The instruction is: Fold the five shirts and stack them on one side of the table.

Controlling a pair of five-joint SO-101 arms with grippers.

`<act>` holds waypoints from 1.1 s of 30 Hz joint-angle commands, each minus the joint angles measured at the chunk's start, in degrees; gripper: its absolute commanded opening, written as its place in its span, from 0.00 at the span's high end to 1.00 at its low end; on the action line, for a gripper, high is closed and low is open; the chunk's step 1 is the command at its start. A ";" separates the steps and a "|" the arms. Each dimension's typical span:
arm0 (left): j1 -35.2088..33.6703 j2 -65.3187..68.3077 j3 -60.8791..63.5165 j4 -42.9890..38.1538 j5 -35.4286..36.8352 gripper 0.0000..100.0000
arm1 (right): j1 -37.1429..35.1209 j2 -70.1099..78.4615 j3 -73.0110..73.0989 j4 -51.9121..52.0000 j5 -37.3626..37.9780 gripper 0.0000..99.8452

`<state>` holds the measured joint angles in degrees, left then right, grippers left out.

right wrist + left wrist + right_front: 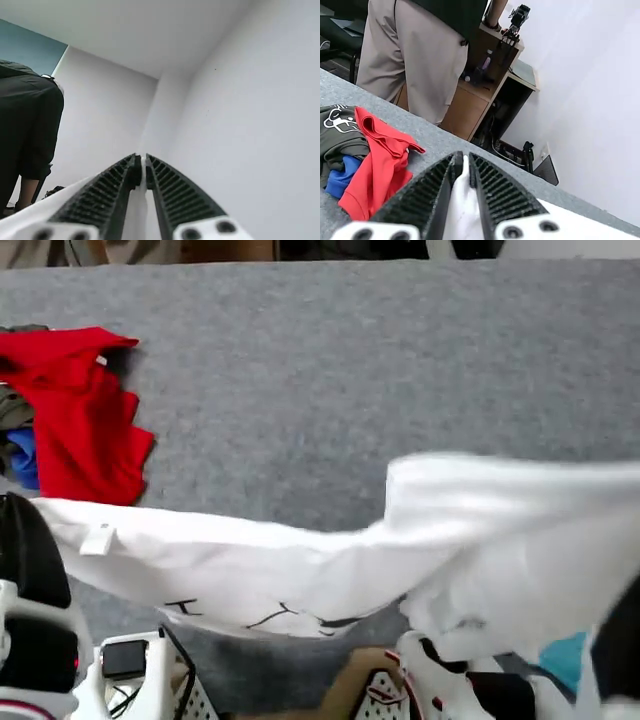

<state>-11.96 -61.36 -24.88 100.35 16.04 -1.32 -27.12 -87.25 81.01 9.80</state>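
Note:
A white shirt (300, 565) hangs stretched across the near side of the grey table (330, 370), held up off it at both ends. My left gripper (464, 165) is shut on white cloth pinched between its black ribbed fingers (432, 187). White cloth is likewise clamped in my right gripper (143, 167), which points up toward the ceiling. A red shirt (80, 415) lies crumpled at the table's left side on a pile with a blue shirt (22, 455) and a dark printed shirt (337, 125).
Arm bases and cables (130, 670) stand at the near table edge. A person in beige trousers (410, 55) stands beyond the table's far edge. The middle and far right of the table is bare grey felt.

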 commanded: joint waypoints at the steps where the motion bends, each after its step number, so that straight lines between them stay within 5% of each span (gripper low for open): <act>1: -0.35 0.31 0.53 0.26 -0.53 0.98 | -0.66 0.40 10.24 -6.51 -0.09 1.00; 7: -0.35 0.40 5.89 -3.52 -0.18 0.98 | -8.04 0.40 29.76 -10.81 -1.23 1.00; 14: -4.31 0.40 21.89 -21.89 2.81 0.98 | -8.75 -0.04 49.89 -19.87 -2.29 1.00; 22: -5.36 0.40 36.92 -45.71 3.96 0.98 | -8.66 -0.04 46.46 -20.75 -7.65 1.00; 27: -5.54 -0.13 34.55 -46.24 3.87 0.98 | -8.66 -0.04 37.05 -15.65 -7.47 1.00; 33: -5.45 -0.04 16.62 -36.57 3.87 0.98 | -8.66 -0.04 23.25 -9.76 -7.30 1.00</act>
<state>-17.05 -60.84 1.23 60.26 19.38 -9.41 -26.59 -57.54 69.41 2.59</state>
